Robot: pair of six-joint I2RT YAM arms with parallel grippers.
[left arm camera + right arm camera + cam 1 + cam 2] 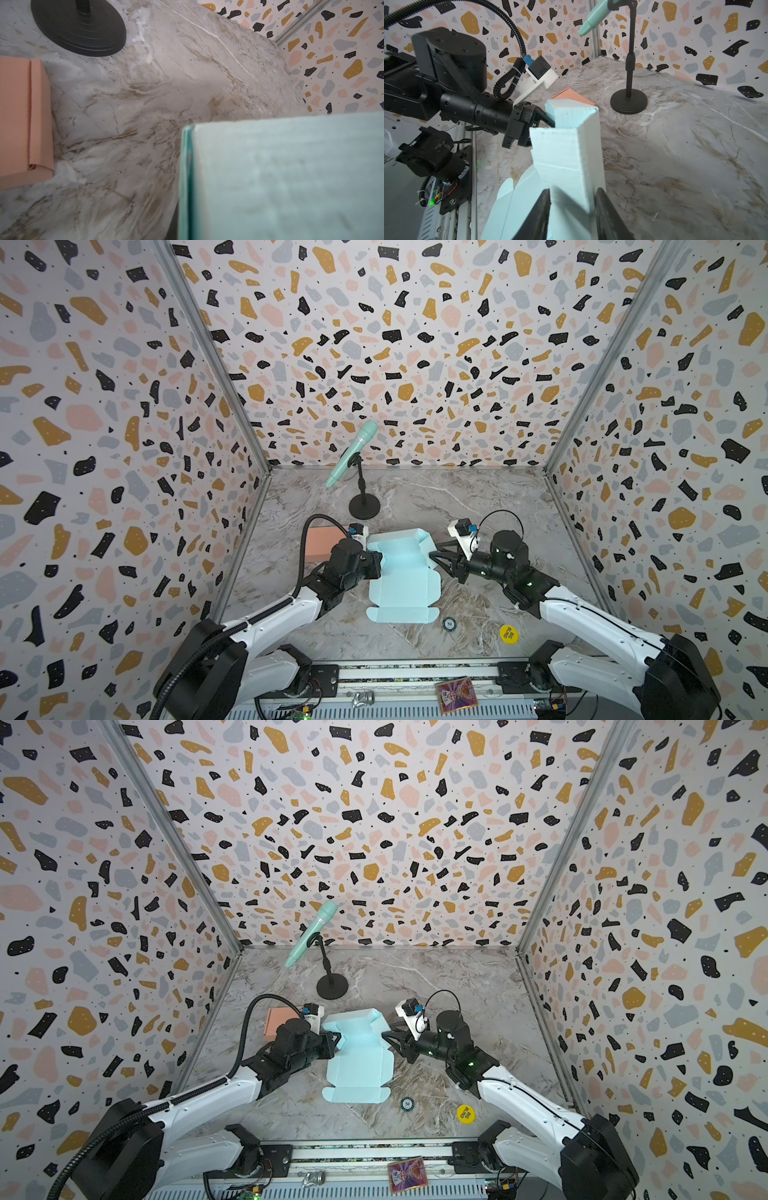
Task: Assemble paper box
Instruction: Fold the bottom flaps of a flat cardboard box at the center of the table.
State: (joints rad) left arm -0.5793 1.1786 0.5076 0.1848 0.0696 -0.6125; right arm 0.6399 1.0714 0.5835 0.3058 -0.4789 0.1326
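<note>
A marbled grey surface (478,497) inside a booth of speckled terrazzo-patterned walls, seen from above, with two robot arms reaching in from the near edge. Between them lies the light blue paper box (405,572), still mostly a flat cut-out: its long axis runs from near to far, with the lid panel lying flat toward the near edge and the far part already folded up into low walls. The left gripper (548,122) is at the box's left wall, its fingers clenched thin on that upright wall near the far left corner. The right gripper (572,209) points leftward at the right wall; in the right wrist view its two dark fingers (607,212) straddle the standing blue right wall (566,153), one on each side and narrowing, though whether they already pinch the card cannot be told. So the box sits directly between the two grippers, each nearest its own side wall, and the next fold likely depends on the right fingers closing squarely across that wall, which runs along the box's long axis. A finished peach-coloured box (322,541) rests just beyond the left gripper, to the far left. A mint green microphone (353,452) on a black stand (364,506) stands farther back. Near the front right lie a small round chip (449,623) and a yellow disc (508,633)
</note>
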